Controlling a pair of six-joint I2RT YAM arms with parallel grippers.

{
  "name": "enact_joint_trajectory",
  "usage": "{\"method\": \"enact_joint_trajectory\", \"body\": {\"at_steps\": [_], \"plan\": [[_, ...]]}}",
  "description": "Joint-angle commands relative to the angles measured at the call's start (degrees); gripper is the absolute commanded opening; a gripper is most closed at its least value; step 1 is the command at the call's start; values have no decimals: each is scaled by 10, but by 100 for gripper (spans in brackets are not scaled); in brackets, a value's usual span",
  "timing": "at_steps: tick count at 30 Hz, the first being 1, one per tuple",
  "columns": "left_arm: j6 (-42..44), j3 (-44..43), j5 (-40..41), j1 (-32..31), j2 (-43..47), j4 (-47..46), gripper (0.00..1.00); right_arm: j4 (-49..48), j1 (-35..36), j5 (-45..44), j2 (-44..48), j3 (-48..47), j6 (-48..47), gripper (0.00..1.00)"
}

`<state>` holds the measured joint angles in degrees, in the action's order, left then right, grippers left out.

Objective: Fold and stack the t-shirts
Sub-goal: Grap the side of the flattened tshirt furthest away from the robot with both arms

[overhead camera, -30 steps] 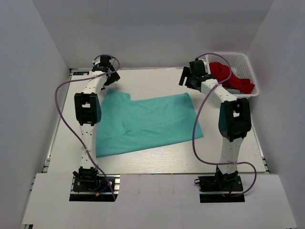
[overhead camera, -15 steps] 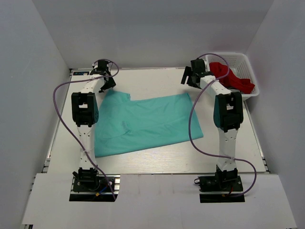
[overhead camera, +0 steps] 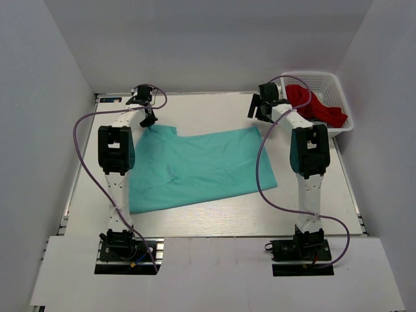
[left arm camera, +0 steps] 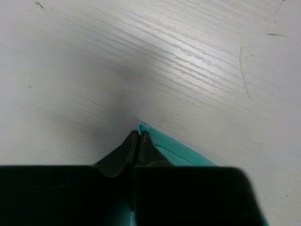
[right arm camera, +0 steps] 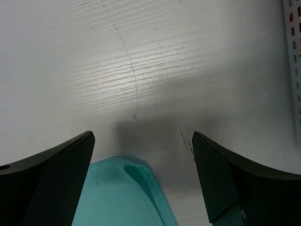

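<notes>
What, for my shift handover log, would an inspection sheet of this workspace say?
Surface: white wood-grain table, with faint scratches in the wrist views.
Job's things: teal t-shirt spread on the table; red clothing in the white basket, far right.
Clutter: nothing seen.
Grippers: left gripper shut on the teal t-shirt's far left corner; right gripper open over its far right corner.
Cables: purple cables loop beside each arm.
Surroundings: plain white walls.

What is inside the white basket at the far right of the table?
A crumpled red garment lies in the basket. Whether anything else sits beneath it cannot be seen; the cloth covers the bottom.
</notes>
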<state>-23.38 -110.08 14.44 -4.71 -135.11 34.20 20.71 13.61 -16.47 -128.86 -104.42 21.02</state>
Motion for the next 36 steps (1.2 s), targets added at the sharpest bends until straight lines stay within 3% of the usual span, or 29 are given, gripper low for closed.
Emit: {"method": "enact_joint_trajectory", "body": {"at_steps": [1,2,11,14,18,22,25,27,29,31,32,36], "plan": [[9,16,-20,-14,-3,49,6,-13,-1,-12,-10,2,-12,90],[9,16,-20,-14,-3,49,0,-15,0,-9,-13,2,-15,90],[14,10,-20,-14,7,31,0,-22,3,70,-31,14,-8,77],[14,10,-20,-14,7,31,0,-25,5,80,-25,43,6,68],[9,4,-20,-14,19,36,0,-25,4,81,-13,76,24,46],[9,25,-20,-14,33,29,0,-42,5,86,12,110,24,15],[9,50,-27,-14,45,21,0,-47,6,86,27,125,23,8],[9,57,-27,-14,45,21,0,-48,9,87,33,126,19,11],[3,62,-27,-14,50,21,0,-50,9,86,34,125,17,29],[3,68,-27,-14,56,16,0,-51,12,85,34,121,15,37],[3,68,-33,-14,62,16,0,-48,12,83,31,114,15,48],[3,74,-33,-14,67,10,0,-48,12,78,11,75,17,52]]}}
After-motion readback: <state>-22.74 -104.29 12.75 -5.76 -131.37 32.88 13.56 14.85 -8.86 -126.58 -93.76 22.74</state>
